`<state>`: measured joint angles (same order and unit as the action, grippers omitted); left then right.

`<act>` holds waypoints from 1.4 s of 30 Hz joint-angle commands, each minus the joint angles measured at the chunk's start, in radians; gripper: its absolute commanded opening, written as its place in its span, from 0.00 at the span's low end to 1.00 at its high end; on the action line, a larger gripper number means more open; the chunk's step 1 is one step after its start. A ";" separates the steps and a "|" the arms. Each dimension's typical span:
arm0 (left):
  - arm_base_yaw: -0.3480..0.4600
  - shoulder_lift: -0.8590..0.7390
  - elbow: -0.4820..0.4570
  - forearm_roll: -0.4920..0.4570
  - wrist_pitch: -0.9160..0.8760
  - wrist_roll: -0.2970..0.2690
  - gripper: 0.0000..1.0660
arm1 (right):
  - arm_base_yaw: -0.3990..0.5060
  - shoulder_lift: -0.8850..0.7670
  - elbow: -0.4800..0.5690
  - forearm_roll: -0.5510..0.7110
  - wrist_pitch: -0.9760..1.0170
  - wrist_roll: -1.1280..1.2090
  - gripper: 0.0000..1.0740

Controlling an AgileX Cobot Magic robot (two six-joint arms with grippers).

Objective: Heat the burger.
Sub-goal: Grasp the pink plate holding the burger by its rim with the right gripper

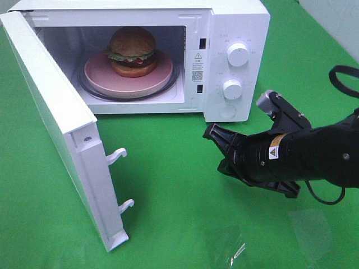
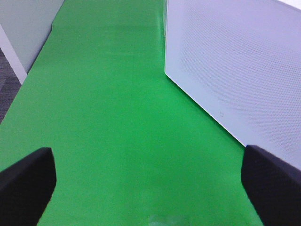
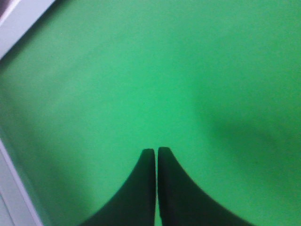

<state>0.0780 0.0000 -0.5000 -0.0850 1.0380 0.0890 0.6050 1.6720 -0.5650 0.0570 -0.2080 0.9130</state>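
The burger [image 1: 132, 51], with a golden-brown bun, green lettuce and dark patty, sits on a pink plate [image 1: 160, 77] inside the white microwave [image 1: 235, 22]. The microwave's door [image 1: 53, 123] stands wide open to the left. My right gripper [image 1: 208, 133] is shut and empty, low over the green cloth in front of the microwave's control panel; in the right wrist view its fingertips [image 3: 148, 155] are pressed together [image 3: 156, 150]. My left gripper [image 2: 148, 179] is open over green cloth beside the door's outer face [image 2: 235, 70]; it does not show in the exterior view.
Two white knobs [image 1: 238, 54] are on the microwave's front panel. Two white latch hooks [image 1: 118, 156] stick out of the door's edge. A green cloth [image 1: 168, 185] covers the table. A white wall edge [image 2: 14, 56] lies beyond the cloth.
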 commanded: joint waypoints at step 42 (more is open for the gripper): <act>0.003 -0.001 0.003 -0.003 -0.004 -0.005 0.94 | 0.003 -0.028 -0.361 -0.310 0.543 -2.154 0.11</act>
<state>0.0780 0.0000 -0.5000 -0.0850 1.0380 0.0890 0.6050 1.6570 -0.9190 -0.2450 0.3450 -1.1960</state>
